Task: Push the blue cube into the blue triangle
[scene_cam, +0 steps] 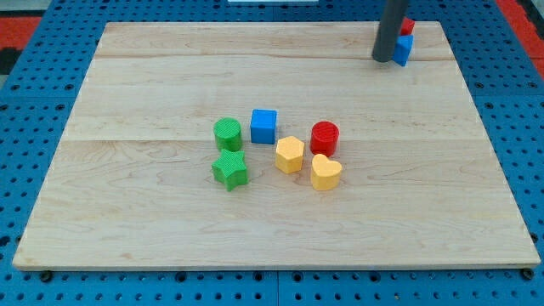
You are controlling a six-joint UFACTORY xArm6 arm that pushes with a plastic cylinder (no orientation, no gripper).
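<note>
The blue cube sits near the middle of the wooden board, between a green cylinder and a red cylinder. A blue block, likely the blue triangle, lies at the view's top right, partly hidden behind my rod. My tip rests on the board just left of that blue block, touching or almost touching it. The tip is far to the upper right of the blue cube.
A green cylinder and a green star-shaped block lie left of the cube. A yellow hexagon, a yellow heart and a red cylinder lie to its right. A red block peeks out behind the rod.
</note>
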